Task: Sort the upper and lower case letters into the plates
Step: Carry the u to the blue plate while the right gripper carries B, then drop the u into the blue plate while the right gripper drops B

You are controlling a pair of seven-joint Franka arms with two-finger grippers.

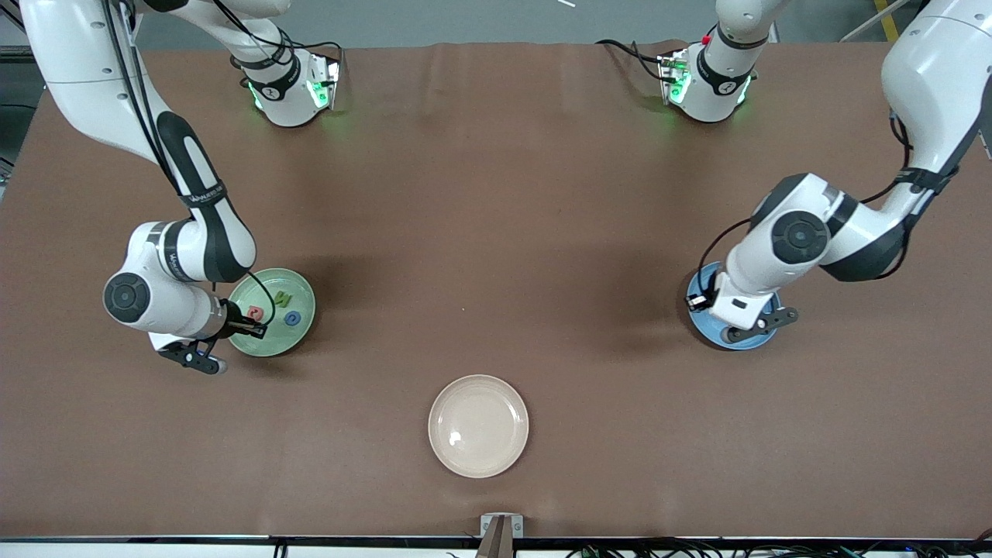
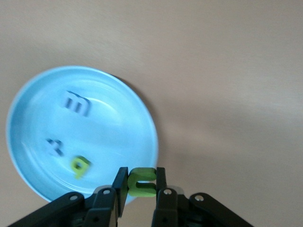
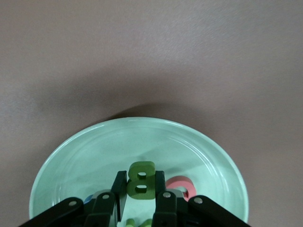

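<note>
The left claw point(image 2: 141, 185) pinches a chunky green letter n point(image 2: 141, 182) over the glossy round blue plate's point(image 2: 142, 113) rim. The right claw point(image 3: 141, 189) grips a blocky green B point(image 3: 140, 181) over the smooth mint plate point(image 3: 85, 151).

Cream-beige plate point(image 1: 478, 425) on brown table point(image 1: 496, 194)

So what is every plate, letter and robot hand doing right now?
Left gripper: shut on a green small letter, over the blue plate.
Blue plate: holds three small letters.
Right gripper: shut on a green B, over the green plate.
Green plate: holds three letters.
Cream plate: bare.
</note>
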